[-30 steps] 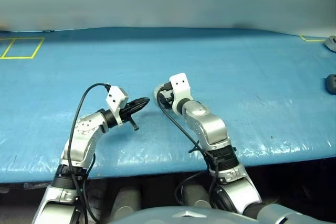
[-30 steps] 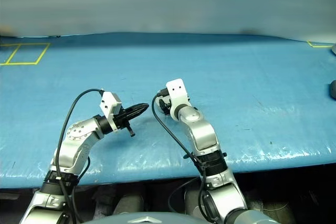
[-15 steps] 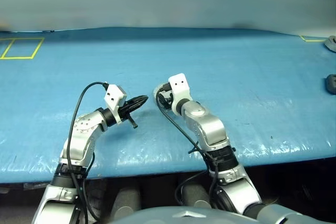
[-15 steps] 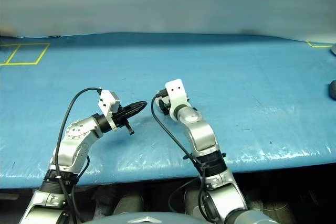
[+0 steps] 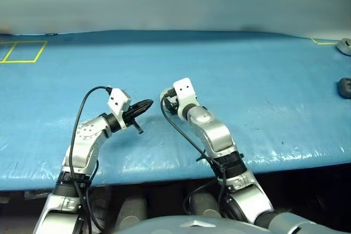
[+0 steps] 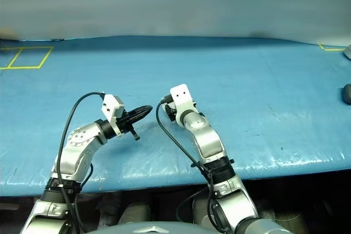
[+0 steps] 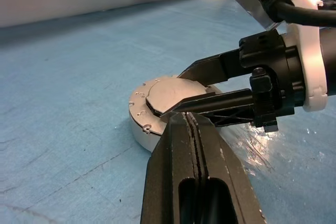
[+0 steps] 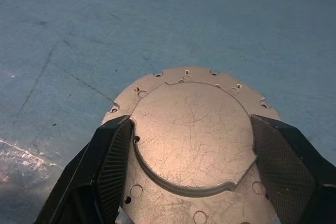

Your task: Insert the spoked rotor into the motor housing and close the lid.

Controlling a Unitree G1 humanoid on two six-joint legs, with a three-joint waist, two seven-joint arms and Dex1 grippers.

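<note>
Two tools meet over the closed motor housing on the blue table. Its lid is down, plain silver face up. The right tool straddles the lid with jaws wide, likely to press or steady it. The left tool is pinched shut, empty, alongside. Whether the spoked rotor sits inside cannot be seen.

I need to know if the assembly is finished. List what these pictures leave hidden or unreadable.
- Spoked rotor: any rotor would sit under the closed lid, so whether it is seated cannot be told.
- Motor housing: in the left wrist view, the shut left pincer and the right pincer cover its near side.
- Head views: the housing sits behind the right wrist.
- Two dark things at the table's right edge: cut off, too small to name.
</note>
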